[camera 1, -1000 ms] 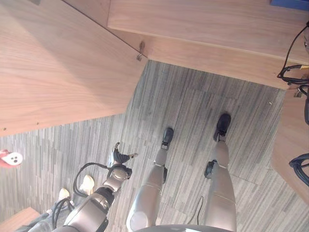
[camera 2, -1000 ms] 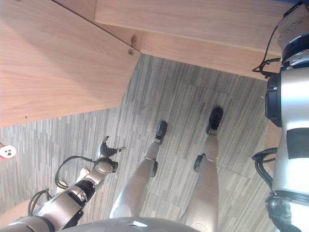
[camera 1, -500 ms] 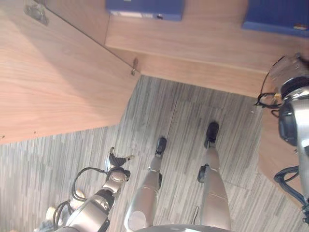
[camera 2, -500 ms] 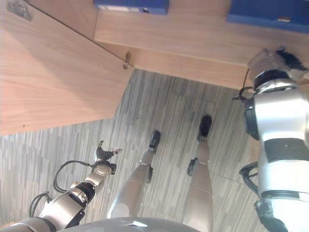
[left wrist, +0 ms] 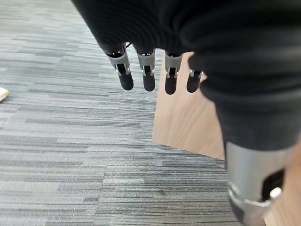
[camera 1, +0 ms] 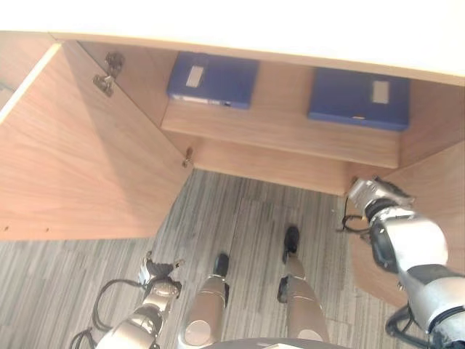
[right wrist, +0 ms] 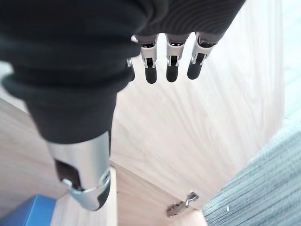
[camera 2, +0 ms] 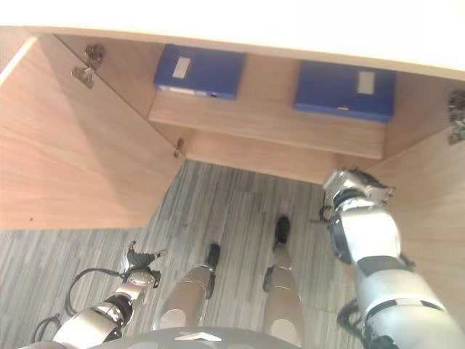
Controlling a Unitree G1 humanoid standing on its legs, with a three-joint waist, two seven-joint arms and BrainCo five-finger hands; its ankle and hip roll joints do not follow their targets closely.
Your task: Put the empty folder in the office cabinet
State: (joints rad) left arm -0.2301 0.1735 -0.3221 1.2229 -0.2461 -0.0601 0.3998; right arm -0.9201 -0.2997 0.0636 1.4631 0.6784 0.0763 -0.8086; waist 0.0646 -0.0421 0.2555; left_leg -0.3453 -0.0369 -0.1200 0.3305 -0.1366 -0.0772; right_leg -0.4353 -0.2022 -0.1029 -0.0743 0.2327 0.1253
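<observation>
Two blue folders lay on the open cabinet shelf, toward its left and right ends. The right hand hung near the shelf's right end and the left hand over the floor, fingers relaxed, holding nothing.

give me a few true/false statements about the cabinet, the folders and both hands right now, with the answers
1. Two blue folders lie on the cabinet shelf. True: the left folder and the right folder lie apart on it.
2. The left cabinet door is closed. False: it is swung open, its hinge showing at the top.
3. The left hand holds a folder. False: its fingers hang straight over the carpet, holding nothing.
4. The right hand is raised by the right cabinet door. True.
5. The right hand grips a folder. False: in its wrist view the fingers are straight and empty, facing a wood panel.
</observation>
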